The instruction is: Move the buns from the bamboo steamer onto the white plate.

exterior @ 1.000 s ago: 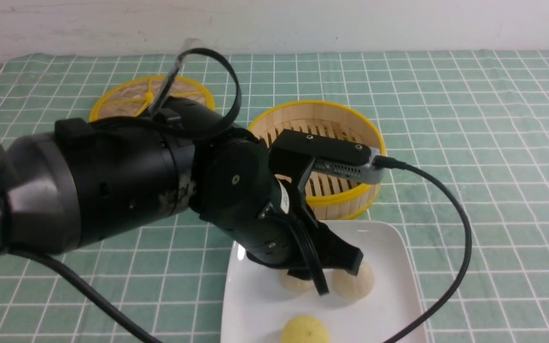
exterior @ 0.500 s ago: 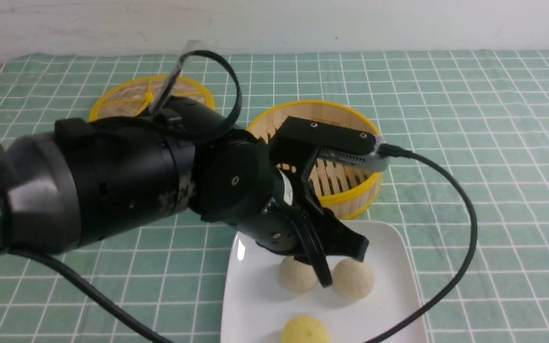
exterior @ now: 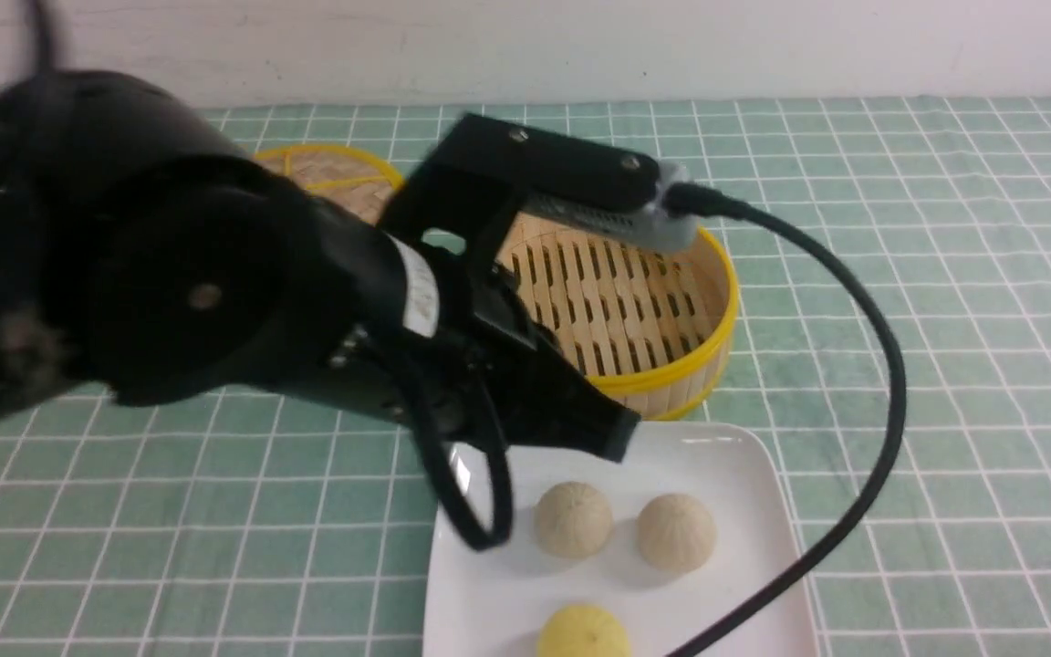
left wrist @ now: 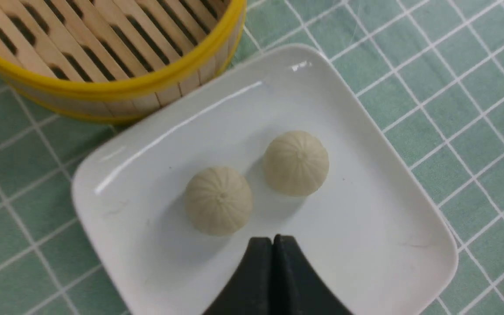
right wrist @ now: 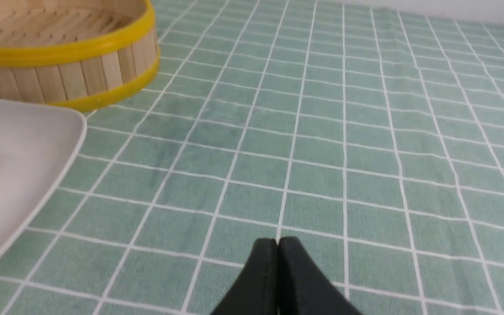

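On my front cam all 3 buns sit on the white plate (exterior: 749, 479). Two cream buns lie side by side across its middle, one (exterior: 573, 520) toward 9 o'clock and the other (exterior: 677, 532) toward 3, near each other w/ a small gap btwn. The pale yellow bun (exterior: 584, 632) is at the plate's 6 o'clock, cut by the frame edge and apart from both.

The bamboo steamer (exterior: 671, 388) stands at 12 o'clock of the plate, just beside its far edge; can't tell if they touch. Its slatted floor is in plain view. The woven lid (exterior: 343, 178) lies flat at approx 10 o'clock of the steamer, partly hidden behind my L arm, which is blurred on this cam.

L gripper (exterior: 621, 438): jaws fully closed, pads pressed together, nothing in them. The tip hangs over the plate's far edge, abt 12 o'clock of the cream pair and clear of both. L wrist cam agrees: the closed tip is above bare plate, w/ both cream buns just beyond it, untouched.

A black cable (exterior: 881, 411) loops from the wrist cam over the green checked tablecloth (exterior: 945, 274) at the plate's 3 o'clock, then crosses the plate's 5 o'clock corner.

R gripper (right wrist: 277, 241): not on front cam. R wrist cam shows its jaws closed tight, empty, over bare cloth and apart from the plate corner and steamer seen in that view.
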